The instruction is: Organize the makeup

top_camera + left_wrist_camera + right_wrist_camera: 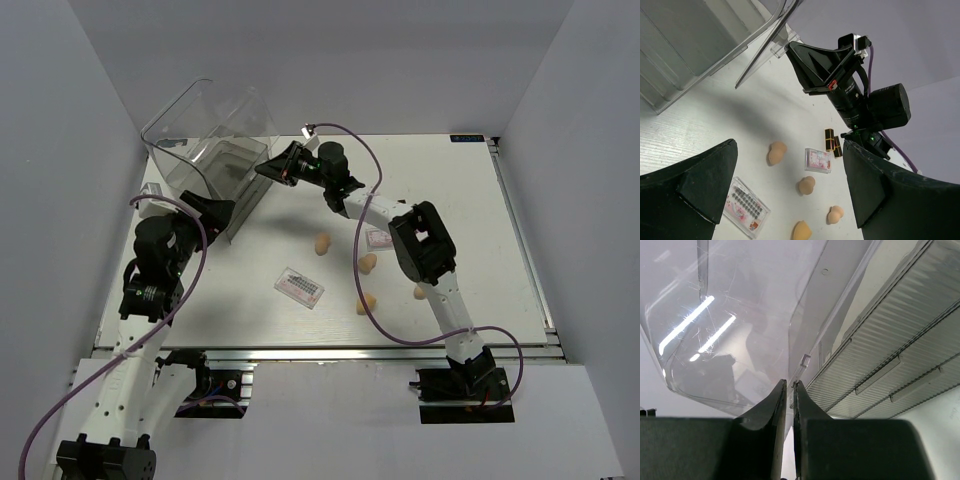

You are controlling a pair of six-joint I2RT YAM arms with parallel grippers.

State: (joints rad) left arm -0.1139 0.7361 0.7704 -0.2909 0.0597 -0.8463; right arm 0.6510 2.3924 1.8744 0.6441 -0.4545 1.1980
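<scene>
Four tan sponges (321, 244) (368, 263) (366, 302) (420, 292) lie mid-table. One clear palette (299, 287) lies near the front and another (378, 238) lies by the right arm. Two black-and-gold lipsticks (829, 139) show only in the left wrist view, next to the pink palette (818, 160). My right gripper (272, 168) (790, 385) is shut on a thin clear panel edge of the drawer box (200, 130). My left gripper (215, 212) (790, 170) is open and empty, raised by the box's front corner.
The large clear drawer box (690, 50) stands tilted at the back left, with ribbed drawers (900, 340) on its side. The right arm (420, 240) stretches across the table over the makeup. White walls close in both sides.
</scene>
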